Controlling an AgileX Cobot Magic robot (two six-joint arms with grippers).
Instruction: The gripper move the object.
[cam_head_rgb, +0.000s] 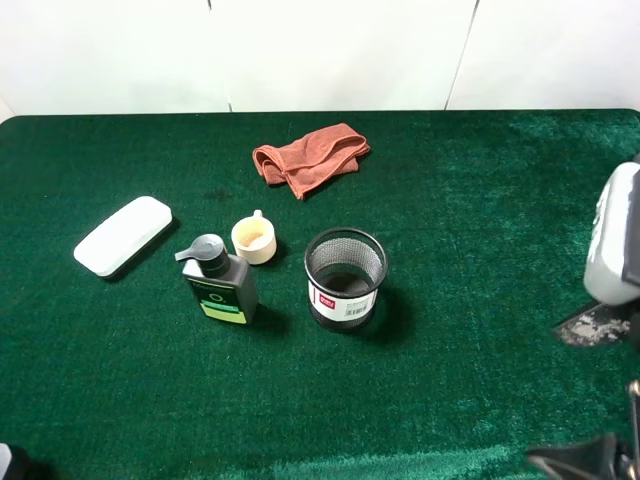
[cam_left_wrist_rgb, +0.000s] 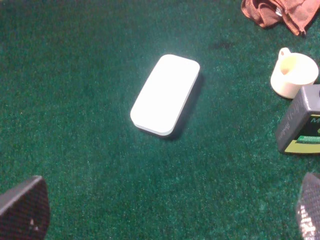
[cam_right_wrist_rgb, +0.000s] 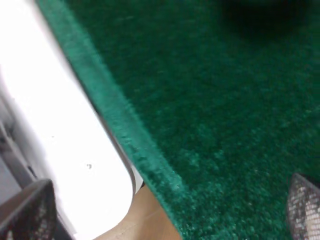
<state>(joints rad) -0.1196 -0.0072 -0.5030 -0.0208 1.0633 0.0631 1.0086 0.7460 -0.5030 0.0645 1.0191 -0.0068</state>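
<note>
The dark grey pump bottle (cam_head_rgb: 222, 285) with a black pump top and a yellow-green label stands on the green cloth, left of centre. Only its edge shows in the left wrist view (cam_left_wrist_rgb: 300, 125). My left gripper (cam_left_wrist_rgb: 167, 207) is open and empty, well short of the bottle, over the cloth near the white case. In the high view only a sliver of it (cam_head_rgb: 8, 462) shows at the bottom left corner. My right gripper (cam_right_wrist_rgb: 165, 212) is open and empty over the table's edge, far from the bottle. Its dark claw (cam_head_rgb: 590, 460) shows at the bottom right.
A black mesh cup (cam_head_rgb: 345, 278) with a barcode label stands right of the bottle. A cream cup (cam_head_rgb: 254, 240) sits just behind the bottle. A white case (cam_head_rgb: 123, 235) lies to the left and a red cloth (cam_head_rgb: 308, 158) at the back. The table's edge (cam_right_wrist_rgb: 125, 130) crosses the right wrist view.
</note>
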